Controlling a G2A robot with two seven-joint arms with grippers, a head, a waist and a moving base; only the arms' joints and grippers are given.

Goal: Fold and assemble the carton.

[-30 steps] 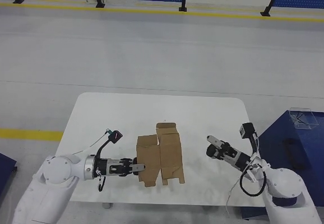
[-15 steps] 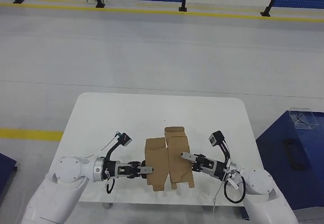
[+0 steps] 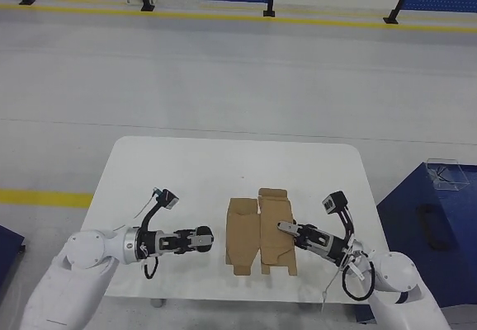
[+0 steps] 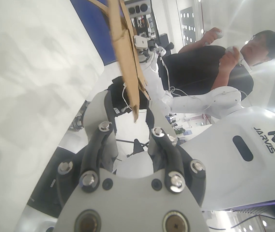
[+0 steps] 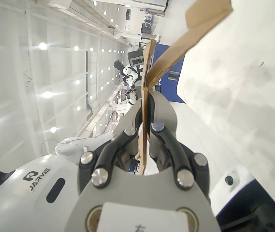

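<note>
The flat brown carton (image 3: 259,233) is held up above the front middle of the white table (image 3: 181,165), its flaps unfolded. My right gripper (image 3: 285,228) is at the carton's right side, shut on its edge. In the right wrist view the cardboard (image 5: 176,44) is pinched between the two fingers of that gripper (image 5: 146,102). My left gripper (image 3: 207,239) is a short way left of the carton and does not touch it. The left wrist view shows this gripper (image 4: 125,114) open, with the carton (image 4: 125,49) edge-on beyond its fingers.
A blue bin (image 3: 445,223) stands off the table's right side, with a clear plastic box (image 3: 446,173) on top. The table's front edge runs close below both grippers. The back half of the table is bare.
My left gripper has let go of the carton and drawn back to the left. My right gripper has closed on the carton's right side.
</note>
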